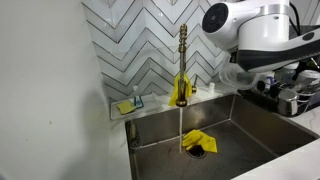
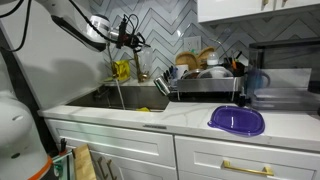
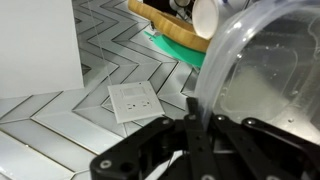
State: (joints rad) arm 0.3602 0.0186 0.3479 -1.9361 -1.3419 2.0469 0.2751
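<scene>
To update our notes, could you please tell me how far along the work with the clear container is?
Done: the gripper is shut on the rim of the clear container. In hand: it hangs raised by the tiled wall, beside the gold faucet, whose water seems to run. Left: the container is not yet down in the dish rack; a yellow cloth lies in the sink.

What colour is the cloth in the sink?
Yellow. The cloth shows best in an exterior view.
</scene>
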